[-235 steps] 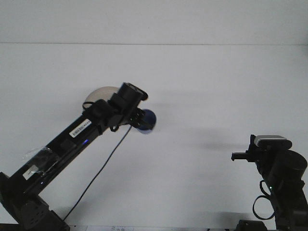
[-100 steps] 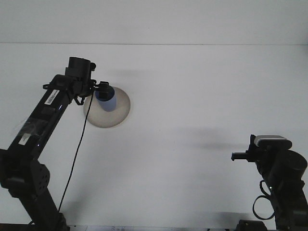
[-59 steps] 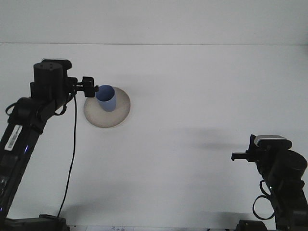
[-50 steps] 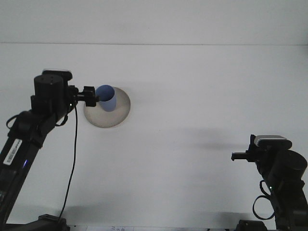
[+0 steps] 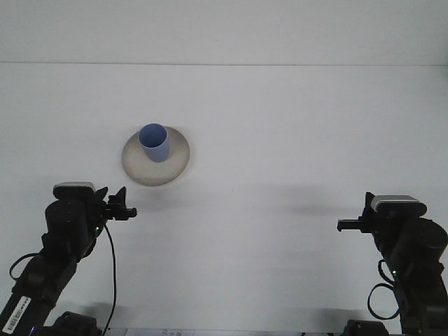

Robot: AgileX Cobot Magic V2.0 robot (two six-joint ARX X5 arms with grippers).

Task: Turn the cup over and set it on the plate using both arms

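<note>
A blue cup (image 5: 153,143) stands upright, mouth up, on the middle of a beige plate (image 5: 176,158) on the white table. Nothing touches it. My left gripper (image 5: 130,211) hangs low at the front left, well in front of the plate and pointing right, with nothing in it. My right gripper (image 5: 340,225) sits low at the front right, pointing left, far from the cup and holding nothing.
The white table (image 5: 280,140) runs back to a pale wall. A black cable (image 5: 112,266) hangs down from the left arm.
The left arm carried the cup to the plate, let it go standing upright, then drew back and down to the front left. The right arm has not moved.
</note>
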